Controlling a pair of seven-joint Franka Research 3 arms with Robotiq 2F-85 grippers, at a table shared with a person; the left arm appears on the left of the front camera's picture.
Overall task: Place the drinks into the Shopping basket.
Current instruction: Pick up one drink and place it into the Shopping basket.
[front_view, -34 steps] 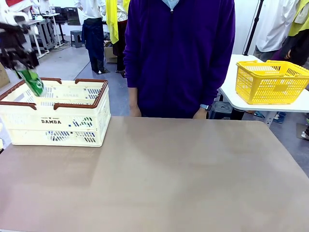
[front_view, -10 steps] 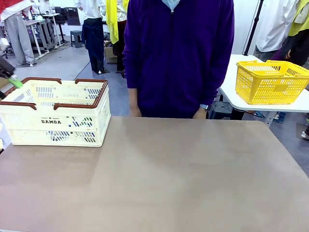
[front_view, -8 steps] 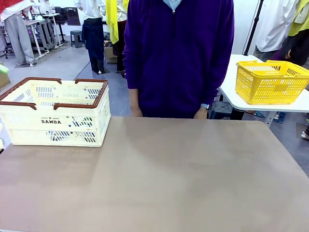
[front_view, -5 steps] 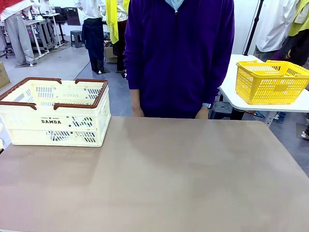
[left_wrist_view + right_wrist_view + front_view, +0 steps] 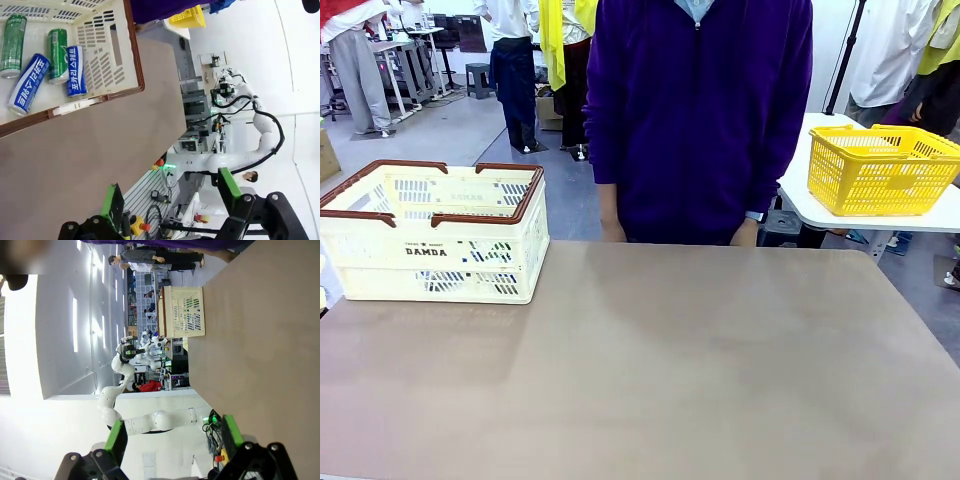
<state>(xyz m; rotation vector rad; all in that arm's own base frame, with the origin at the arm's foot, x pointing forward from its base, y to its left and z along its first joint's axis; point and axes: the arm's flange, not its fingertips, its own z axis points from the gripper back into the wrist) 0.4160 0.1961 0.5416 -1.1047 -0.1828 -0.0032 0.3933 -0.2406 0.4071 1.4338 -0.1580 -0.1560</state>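
Left wrist view shows the left gripper (image 5: 170, 210) with fingers spread wide and nothing between them, above the table (image 5: 75, 165). The right gripper (image 5: 172, 445) is also wide open and empty. A second ago a green pad was visible at the front view's left edge; now it is gone. The Shopping basket (image 5: 435, 262) stands at the table's left, and four drinks (image 5: 47, 65) lie inside it, two green, two blue.
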